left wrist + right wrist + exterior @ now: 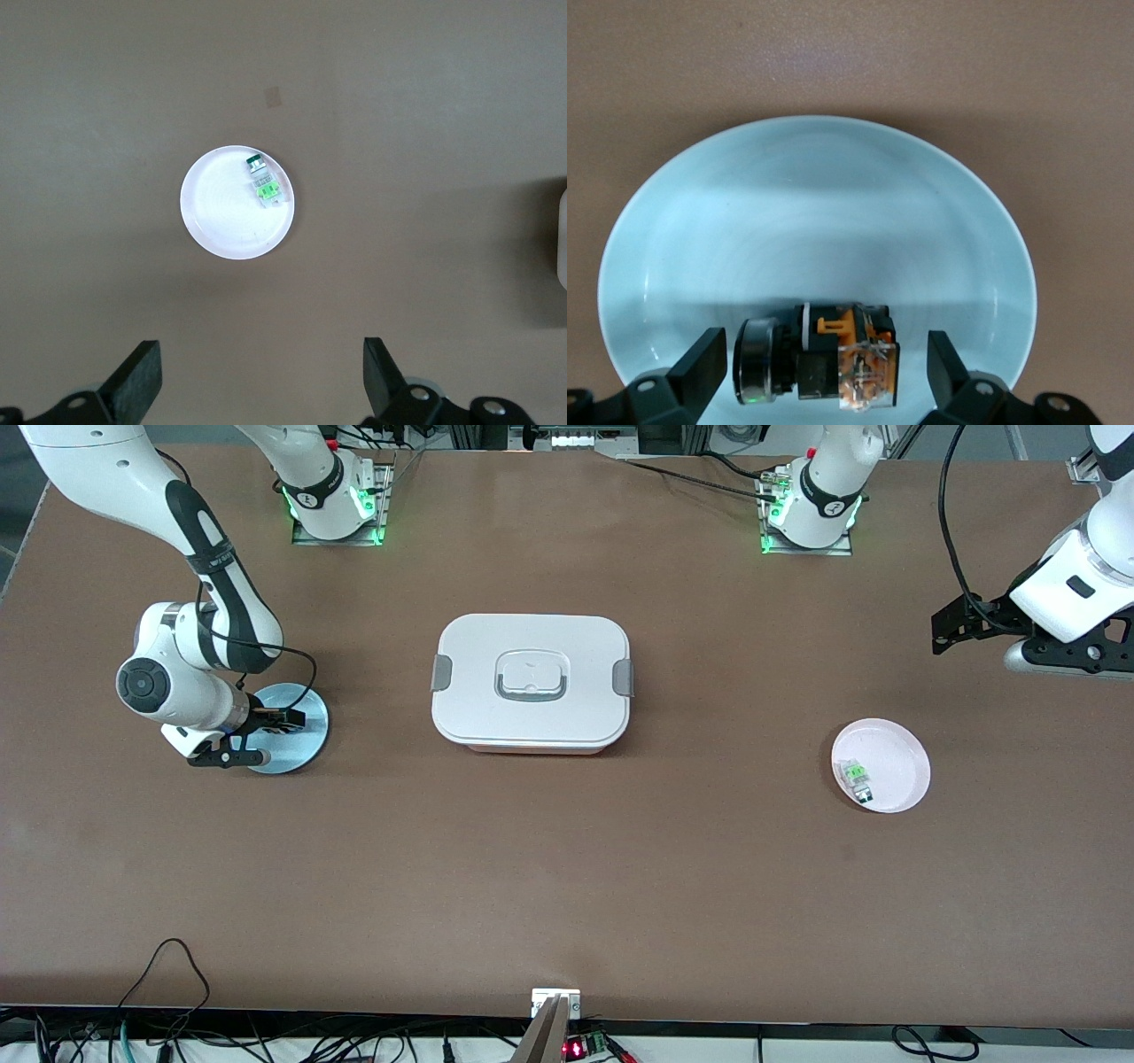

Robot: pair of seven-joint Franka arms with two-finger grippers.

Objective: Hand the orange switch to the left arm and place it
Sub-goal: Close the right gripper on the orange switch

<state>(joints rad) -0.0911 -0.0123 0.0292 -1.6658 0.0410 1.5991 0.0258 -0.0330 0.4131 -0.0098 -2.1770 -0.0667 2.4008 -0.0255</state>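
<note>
The orange switch (833, 359), black with orange parts, a clear end and a round metal-rimmed cap, lies on its side in a light blue plate (815, 204) toward the right arm's end of the table. My right gripper (824, 345) is low over that plate (306, 748), open, with one finger on either side of the switch and not touching it. In the front view the right gripper (266, 737) hides the switch. The white lidded box (532, 682) stands in the middle of the table. My left gripper (943, 633) waits up in the air at the left arm's end, open and empty (261, 354).
A pale pink plate (899, 757) lies at the left arm's end, nearer to the front camera than the box. It holds a clear-white component with green parts (857, 775), also seen from the left wrist (263, 186). Bare brown tabletop separates the box from both plates.
</note>
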